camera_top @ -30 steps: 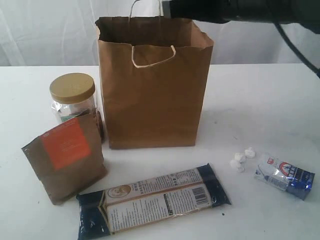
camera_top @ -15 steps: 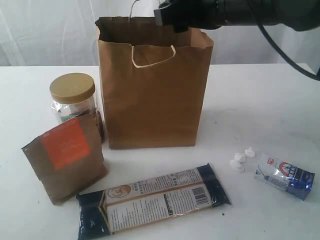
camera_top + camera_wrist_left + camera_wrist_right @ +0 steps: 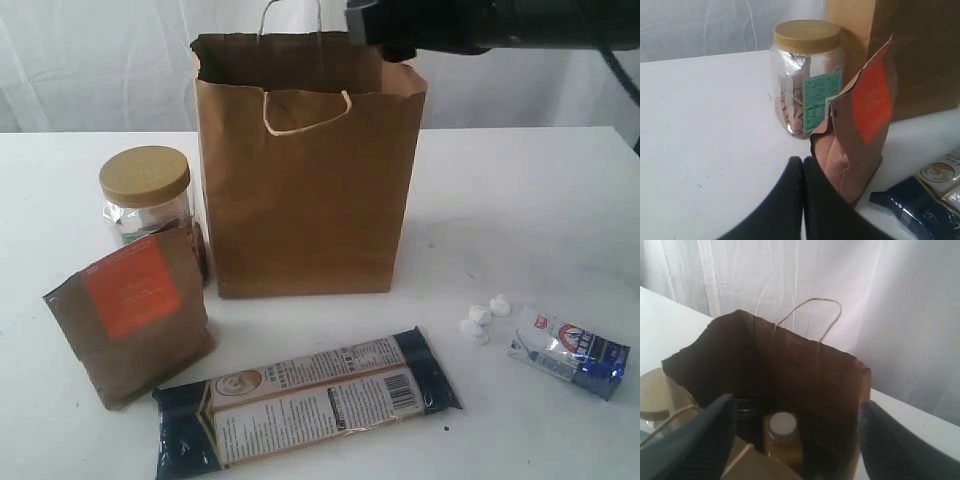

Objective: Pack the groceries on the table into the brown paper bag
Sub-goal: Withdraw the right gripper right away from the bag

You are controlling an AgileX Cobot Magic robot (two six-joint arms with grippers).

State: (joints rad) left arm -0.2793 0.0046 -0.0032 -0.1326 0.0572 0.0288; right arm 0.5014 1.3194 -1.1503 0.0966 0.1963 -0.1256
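The brown paper bag (image 3: 305, 180) stands upright mid-table. Inside it, in the right wrist view, stand the yellow white-capped bottle (image 3: 783, 436) and the dark tin can (image 3: 746, 412). My right gripper (image 3: 795, 432) hangs open and empty above the bag's mouth (image 3: 770, 390); in the exterior view its arm (image 3: 470, 25) is at the bag's top right. My left gripper (image 3: 803, 162) is shut and empty, low beside the brown pouch with orange label (image 3: 860, 125), (image 3: 130, 315). On the table lie the gold-lidded jar (image 3: 146, 195), (image 3: 807, 75), long dark-blue packet (image 3: 305, 400) and small blue-silver packet (image 3: 570, 352).
Three small white lumps (image 3: 483, 318) lie on the white table (image 3: 520, 200) just left of the blue-silver packet. A white curtain (image 3: 90, 60) hangs behind the table. The jar and pouch crowd the bag's left side.
The right arm shifted left over the bag's rim half a second ago, then drew back right. Nothing on the table has moved.
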